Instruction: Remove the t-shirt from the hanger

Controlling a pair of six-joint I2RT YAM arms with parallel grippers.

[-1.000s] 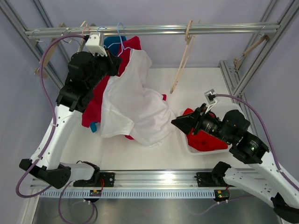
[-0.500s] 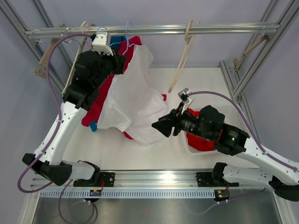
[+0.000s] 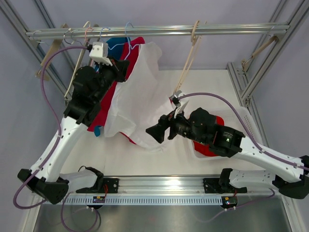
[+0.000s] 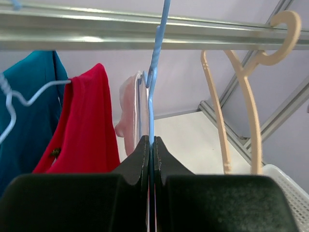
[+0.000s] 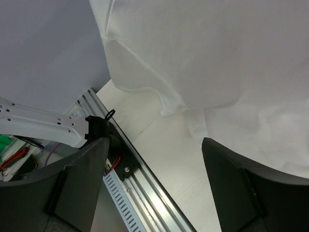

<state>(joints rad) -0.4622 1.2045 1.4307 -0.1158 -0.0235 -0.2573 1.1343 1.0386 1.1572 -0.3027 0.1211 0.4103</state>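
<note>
A white t-shirt (image 3: 137, 99) hangs on a light blue wire hanger (image 3: 129, 33) hooked on the metal rail (image 3: 159, 31). My left gripper (image 3: 121, 70) is shut on the hanger's wire shoulder just under the rail. My right gripper (image 3: 153, 131) is open and empty, close to the shirt's lower hem (image 5: 169, 104), with the white cloth (image 5: 212, 58) just above and ahead of its fingers. A red shirt (image 3: 104, 104) and a teal one (image 4: 24, 111) hang behind the white one.
Bare wooden hangers (image 3: 188, 58) hang on the rail to the right, another (image 3: 260, 48) at the far right. A white basket (image 3: 227, 140) with red clothes sits under my right arm. The front rail (image 5: 154, 193) of the table lies below my right gripper.
My right arm has swung left from the basket to the white shirt's lower edge. My left gripper still holds the hanger at about the same height.
</note>
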